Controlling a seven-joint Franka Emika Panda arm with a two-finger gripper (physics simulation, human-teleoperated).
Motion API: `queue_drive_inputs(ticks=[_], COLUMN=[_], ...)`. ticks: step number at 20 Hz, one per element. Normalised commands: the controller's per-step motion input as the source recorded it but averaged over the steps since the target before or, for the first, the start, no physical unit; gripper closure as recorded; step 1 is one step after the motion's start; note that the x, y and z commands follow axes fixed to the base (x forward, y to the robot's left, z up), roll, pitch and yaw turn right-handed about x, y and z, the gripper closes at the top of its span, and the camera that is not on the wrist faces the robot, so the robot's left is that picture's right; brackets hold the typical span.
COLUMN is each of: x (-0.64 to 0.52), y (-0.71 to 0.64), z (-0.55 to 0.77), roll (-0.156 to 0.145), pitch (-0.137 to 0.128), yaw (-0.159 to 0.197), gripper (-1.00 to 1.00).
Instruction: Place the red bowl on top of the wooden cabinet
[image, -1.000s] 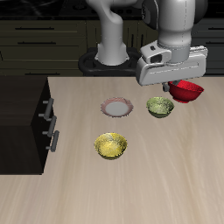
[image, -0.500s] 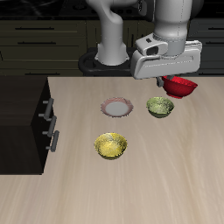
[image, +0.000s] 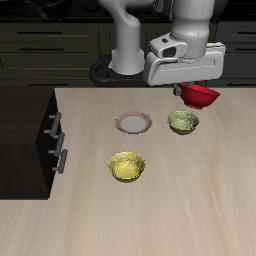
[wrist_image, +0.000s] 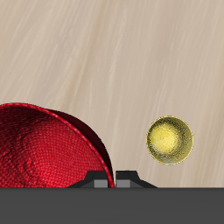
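Empty red bowl (image: 200, 96) in jaws

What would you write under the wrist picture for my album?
The gripper holds the red bowl by its rim, high over the table, with the yellow bowl far below.

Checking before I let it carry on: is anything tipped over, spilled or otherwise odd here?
Nothing stands out. The red bowl hangs from the gripper off the table, upright; the yellow bowl, olive-green bowl and plate sit upright, apart.

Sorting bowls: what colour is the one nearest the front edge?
Yellow bowl, clearest in the exterior view.
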Motion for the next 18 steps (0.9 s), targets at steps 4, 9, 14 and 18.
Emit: queue_drive_inputs(ticks=[4,9,14,18], x=[-0.03,-0.05,-0.01,-0.05], y=[0.01,0.04,-0.03,-0.03], z=[0.32,0.29,0.19,0.21], roll=[0.012,0.008,-0.002,-0.006], pitch=[-0.033,-0.038,-0.020,-0.024], yaw=[-0.041,-0.028,-0.020,-0.014], gripper=[1.00,1.00,1.00,1.00])
